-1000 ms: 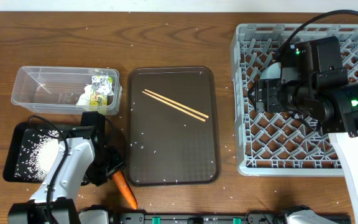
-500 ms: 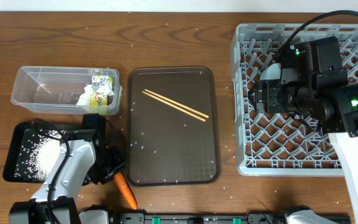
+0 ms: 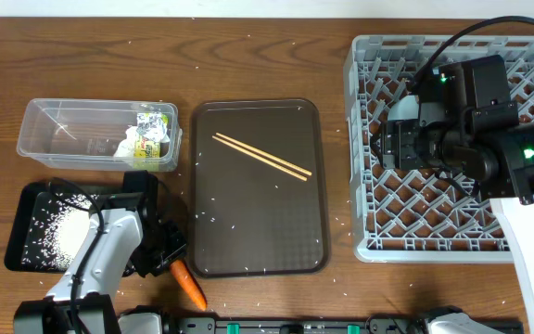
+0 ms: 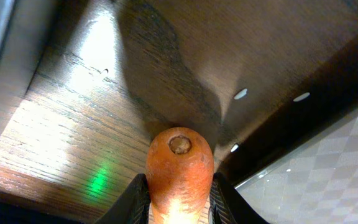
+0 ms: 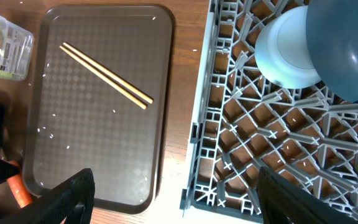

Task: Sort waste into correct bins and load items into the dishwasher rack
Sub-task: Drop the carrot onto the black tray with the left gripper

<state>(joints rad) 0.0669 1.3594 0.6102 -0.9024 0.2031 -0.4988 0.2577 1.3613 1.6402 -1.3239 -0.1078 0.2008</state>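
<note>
The small orange carrot [image 3: 189, 286] [image 4: 179, 165] lies on the wood by the table's front edge, left of the brown serving tray. My left gripper [image 3: 172, 266] [image 4: 179, 190] is shut on its thick end, both fingers pressing its sides. My right gripper [image 3: 387, 145] [image 5: 176, 186] hangs open over the left edge of the grey dishwasher rack [image 3: 434, 232] [image 5: 229, 155], with nothing between its fingers. A light-blue cup [image 5: 288, 53] and a dark-blue plate [image 5: 347, 43] sit in the rack. The wooden chopsticks [image 3: 261, 156] [image 5: 106, 75] lie on the serving tray.
The clear tub [image 3: 63, 130] at the left holds a yellow-green wrapper [image 3: 151, 134]. In front of it the black tray [image 3: 26, 199] holds a heap of white rice [image 3: 58, 232]. The brown serving tray [image 3: 258, 232] fills the middle. Rice grains are scattered over the table.
My left gripper's jaws have closed in on the carrot, which shifted slightly. The right arm has not moved.
</note>
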